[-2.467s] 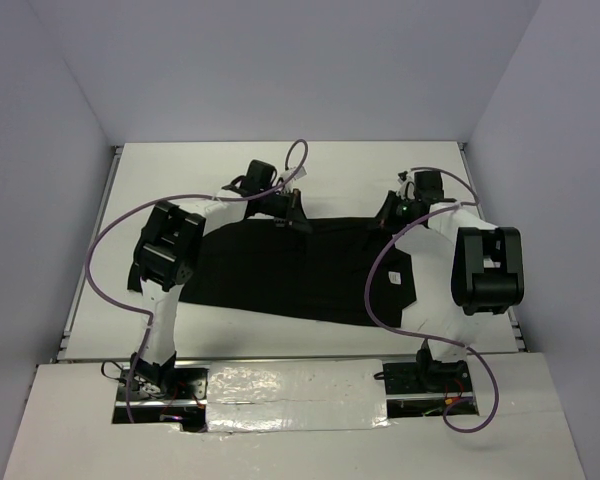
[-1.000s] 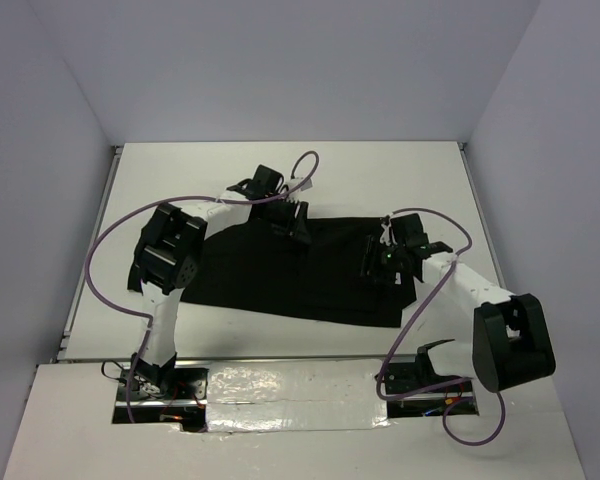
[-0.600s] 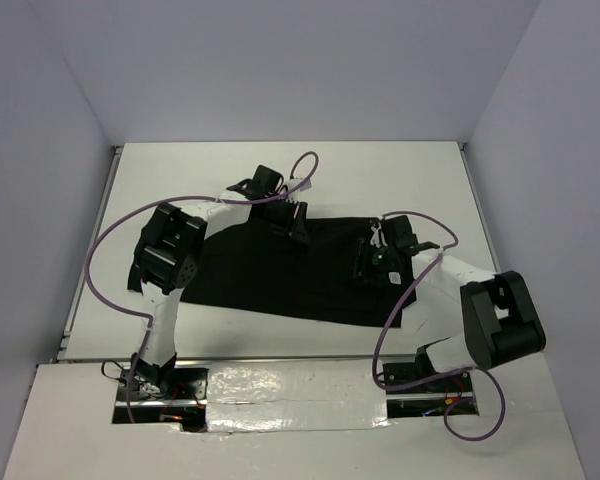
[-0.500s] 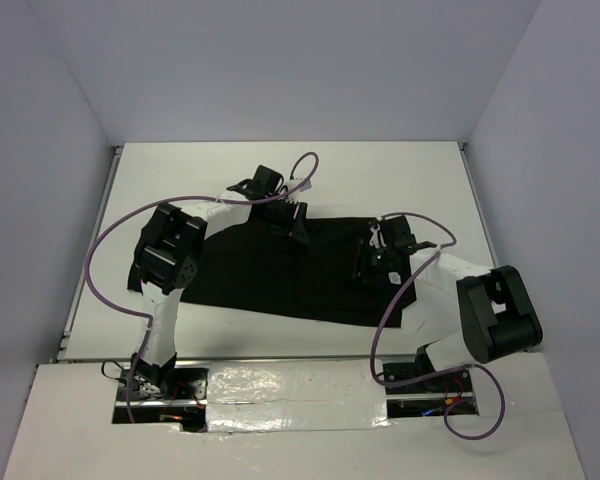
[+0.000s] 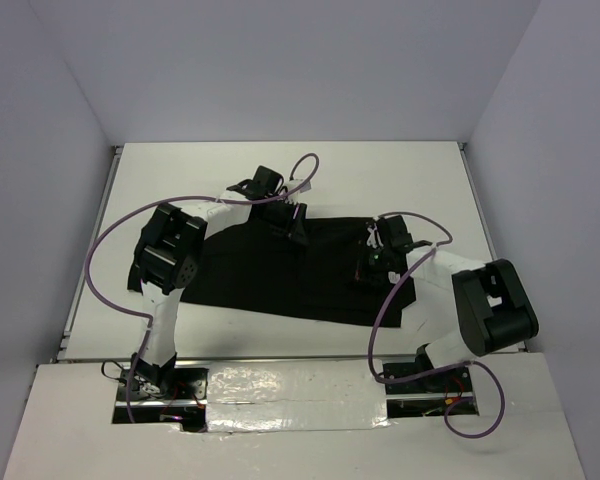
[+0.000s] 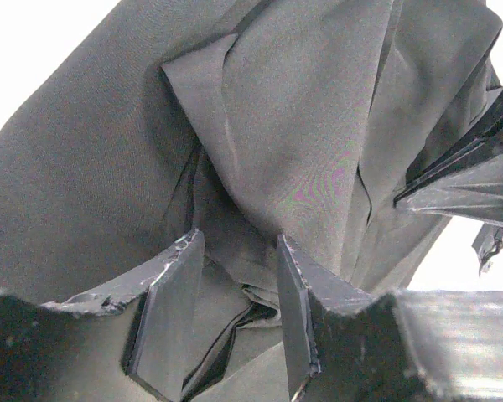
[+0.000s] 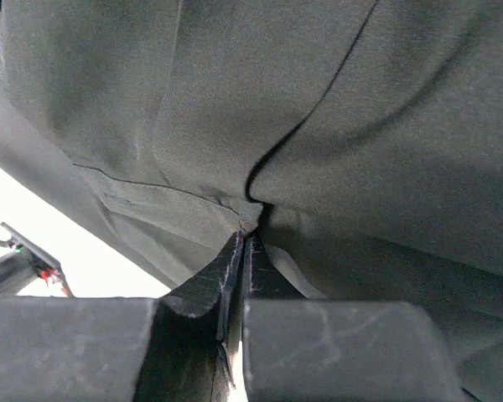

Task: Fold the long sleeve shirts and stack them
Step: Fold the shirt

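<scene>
The black long sleeve shirt [image 5: 270, 275] lies spread across the middle of the white table [image 5: 180, 170]. My left gripper [image 5: 298, 232] is at the shirt's far edge. In the left wrist view its fingers stand apart [image 6: 237, 243] over bunched folds of the shirt [image 6: 293, 126], with loose cloth between them. My right gripper [image 5: 365, 270] is low on the shirt's right part. Seen from the right wrist, that gripper [image 7: 245, 237] is shut, pinching a small ridge of the shirt [image 7: 360, 126] at its tips.
Purple cables [image 5: 105, 260] loop from both arms over the table's sides. A foil-covered strip [image 5: 290, 385] carries the arm bases at the near edge. Grey walls close in the table on three sides. Bare white table shows beyond the shirt's far edge.
The right gripper has moved toward the near edge over the shirt's right part and closed on a fold of cloth. The left gripper has stayed at the far edge.
</scene>
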{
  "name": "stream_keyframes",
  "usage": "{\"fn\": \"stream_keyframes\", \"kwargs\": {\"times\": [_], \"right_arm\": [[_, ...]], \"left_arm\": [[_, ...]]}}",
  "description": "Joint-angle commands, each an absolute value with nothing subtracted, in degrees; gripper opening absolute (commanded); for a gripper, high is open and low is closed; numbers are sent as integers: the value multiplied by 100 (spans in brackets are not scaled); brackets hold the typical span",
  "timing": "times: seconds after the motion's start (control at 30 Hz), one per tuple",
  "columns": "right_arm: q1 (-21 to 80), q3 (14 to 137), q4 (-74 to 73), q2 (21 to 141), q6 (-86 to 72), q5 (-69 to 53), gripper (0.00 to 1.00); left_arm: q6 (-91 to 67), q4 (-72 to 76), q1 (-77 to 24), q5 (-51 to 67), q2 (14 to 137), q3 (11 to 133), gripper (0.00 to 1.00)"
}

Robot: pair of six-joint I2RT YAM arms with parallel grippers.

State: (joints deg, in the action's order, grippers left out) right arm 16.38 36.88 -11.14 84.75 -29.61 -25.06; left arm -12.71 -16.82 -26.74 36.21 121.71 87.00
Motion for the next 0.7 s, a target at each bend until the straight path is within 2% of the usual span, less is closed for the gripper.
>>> {"fn": "stream_keyframes", "kwargs": {"times": [0.0, 0.4, 0.67], "right_arm": [[1696, 3964, -1361, 8183, -2743, -2338, 0], [1653, 4324, -2898, 7673, -2216, -2127, 0], [1125, 4140, -3164, 7410, -2022, -1943, 0]], "left_arm": [[-1125, -1740, -2707, 3639, 11865, 8903, 52], [-1090, -1810, -2689, 3630, 11953, 9132, 52], [-1125, -1784, -2689, 3691, 12032, 9360, 54]]}}
